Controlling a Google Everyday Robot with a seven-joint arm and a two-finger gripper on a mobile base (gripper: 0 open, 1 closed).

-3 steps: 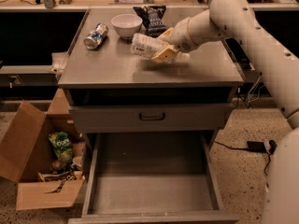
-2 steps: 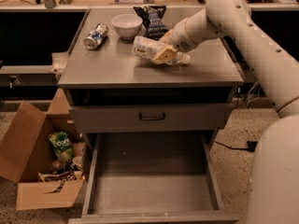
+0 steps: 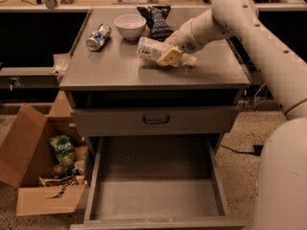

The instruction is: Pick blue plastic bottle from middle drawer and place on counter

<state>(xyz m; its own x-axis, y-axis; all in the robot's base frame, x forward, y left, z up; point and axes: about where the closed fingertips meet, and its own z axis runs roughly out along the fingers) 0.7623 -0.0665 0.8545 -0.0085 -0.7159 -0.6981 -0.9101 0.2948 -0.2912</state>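
The tool (image 3: 166,57) is opening around the bottle (image 3: 147,48), laid on its side on the counter (image 3: 115,71) near the bowl (image 3: 129,26); the drawer (image 3: 153,198) below stands open.

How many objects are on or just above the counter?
4: drink can rear left, white bowl rear centre, snack bag beside it, blue plastic bottle mid-counter in the gripper. None seems hidden.

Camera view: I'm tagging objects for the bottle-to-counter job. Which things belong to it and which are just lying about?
Job: blue plastic bottle; gripper, releasing it on the counter; open middle drawer.
Lying about: drink can, white bowl and snack bag on the counter; cardboard box on the floor.
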